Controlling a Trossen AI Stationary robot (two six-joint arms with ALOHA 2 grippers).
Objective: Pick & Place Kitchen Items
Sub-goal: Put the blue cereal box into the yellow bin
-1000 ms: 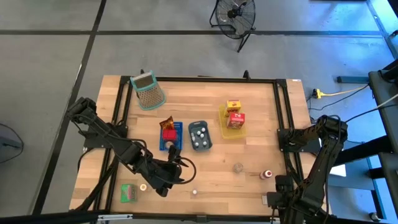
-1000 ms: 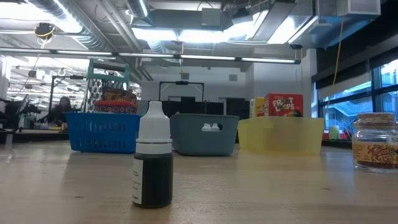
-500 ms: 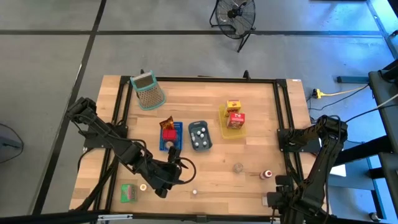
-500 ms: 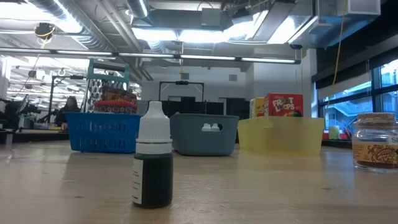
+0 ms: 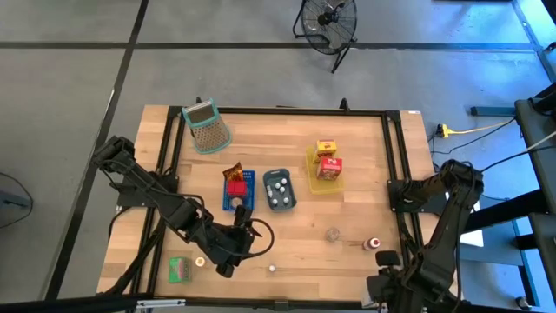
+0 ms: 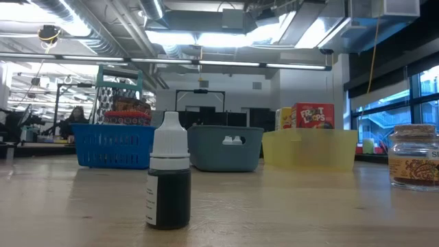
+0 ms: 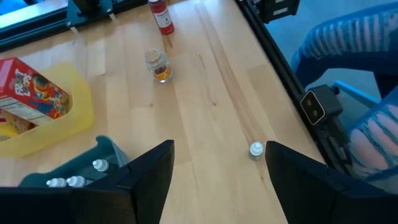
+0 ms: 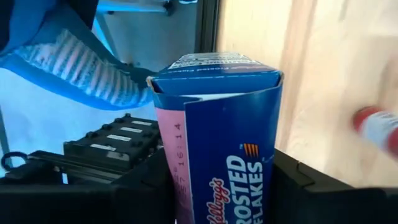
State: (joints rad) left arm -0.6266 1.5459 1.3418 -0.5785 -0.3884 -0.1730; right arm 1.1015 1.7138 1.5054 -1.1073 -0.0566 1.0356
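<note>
High view: left gripper (image 5: 228,258) high over near table edge, right gripper at near right corner.

Left wrist view: fingers (image 7: 146,177) spread, empty; tiny white cap (image 7: 256,149) just ahead.

Right wrist view: blue carton (image 8: 219,137) clamped between fingers (image 8: 295,186). Probably light, crushable; best squeezed gently on flat sides.

I am looking at two dark, near-black jointed arms: the left arm (image 5: 161,202) is showing blocky segments with a black cable looping by its wrist, the right arm (image 5: 445,222) a slimmer link with rounded joints. In the wrist views I am seeing each gripper's fingers (image 7: 146,180) as matte black, flat-faced, angular plastic, unmarked.
</note>
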